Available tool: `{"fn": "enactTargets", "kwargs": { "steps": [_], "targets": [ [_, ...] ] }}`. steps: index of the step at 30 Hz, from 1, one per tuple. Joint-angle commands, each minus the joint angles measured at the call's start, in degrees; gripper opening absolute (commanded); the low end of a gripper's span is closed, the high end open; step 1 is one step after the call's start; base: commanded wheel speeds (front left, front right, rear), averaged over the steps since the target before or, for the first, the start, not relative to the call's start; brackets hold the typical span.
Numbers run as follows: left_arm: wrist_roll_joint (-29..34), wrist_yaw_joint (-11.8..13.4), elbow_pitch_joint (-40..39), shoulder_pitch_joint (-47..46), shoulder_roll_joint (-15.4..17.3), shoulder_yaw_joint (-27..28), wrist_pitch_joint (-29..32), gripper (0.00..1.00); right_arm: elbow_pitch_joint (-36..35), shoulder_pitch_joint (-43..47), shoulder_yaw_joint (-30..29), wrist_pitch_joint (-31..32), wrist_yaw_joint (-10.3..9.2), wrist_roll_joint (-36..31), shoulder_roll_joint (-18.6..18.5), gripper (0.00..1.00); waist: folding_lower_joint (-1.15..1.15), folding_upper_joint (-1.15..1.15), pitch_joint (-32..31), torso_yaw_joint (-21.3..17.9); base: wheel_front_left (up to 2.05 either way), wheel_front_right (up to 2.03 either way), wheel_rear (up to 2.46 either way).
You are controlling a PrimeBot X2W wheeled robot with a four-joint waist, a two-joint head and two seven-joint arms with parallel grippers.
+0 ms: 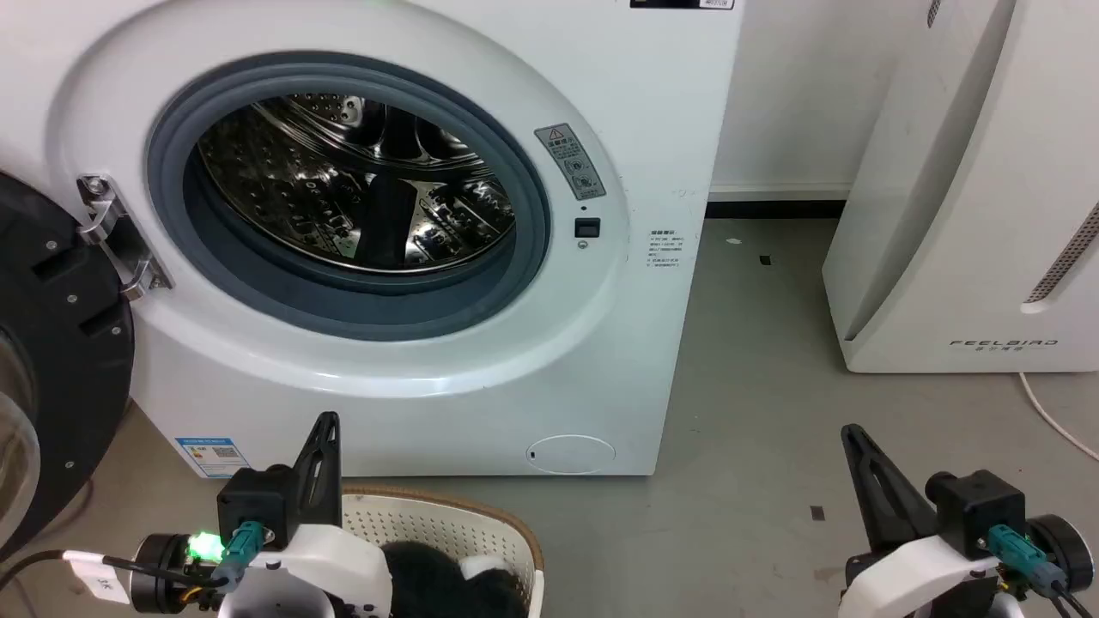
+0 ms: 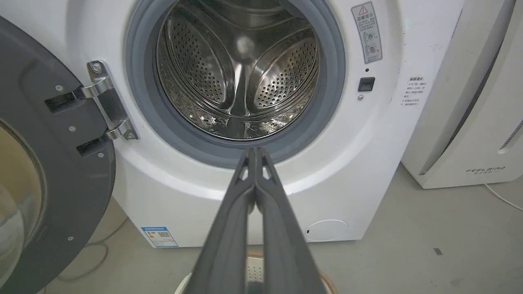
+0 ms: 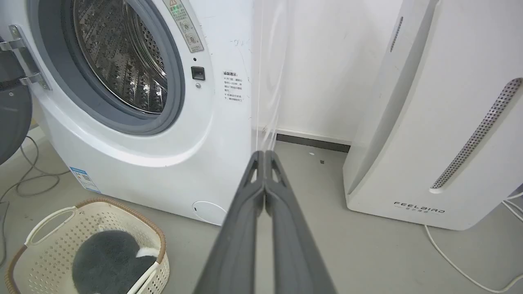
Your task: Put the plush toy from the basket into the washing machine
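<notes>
The washing machine stands ahead with its black round door swung open to the left and its steel drum bare. The cream basket sits on the floor in front of it, holding the black plush toy with a white patch. The toy's dark top also shows at the head view's bottom edge. My left gripper is shut, fingers together, by the basket's far rim and pointing at the drum. My right gripper is shut too, over bare floor to the right.
A white FEELBIRD appliance stands at the right, with a white cable trailing from it. Grey floor lies between it and the washer. Cables lie on the floor under the open door.
</notes>
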Motion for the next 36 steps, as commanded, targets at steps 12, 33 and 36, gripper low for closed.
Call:
{"fn": "enactTargets", "kwargs": {
  "steps": [12,33,36],
  "targets": [
    [0.1,-0.2,-0.2,0.8,0.0,0.0,0.0,0.0,0.1,-0.8,0.0,0.1,0.05,-0.4,-0.1,0.0,0.0,0.0,0.0,0.0,0.0,0.0,0.0],
    [-0.1,0.8,0.4,-0.5,0.1,-0.6,-1.0,1.0,-0.5,0.1,-0.3,-1.0,0.0,1.9,0.0,1.0,0.0,0.0,0.4,0.0,0.0,0.0,0.0],
    [-0.2,0.9,0.9,-1.0,0.1,-0.9,-1.4,1.0,-0.8,0.1,-0.3,-1.4,0.0,2.7,0.0,1.0,0.0,0.0,0.8,-0.1,0.0,0.0,0.0]
  ]
}}
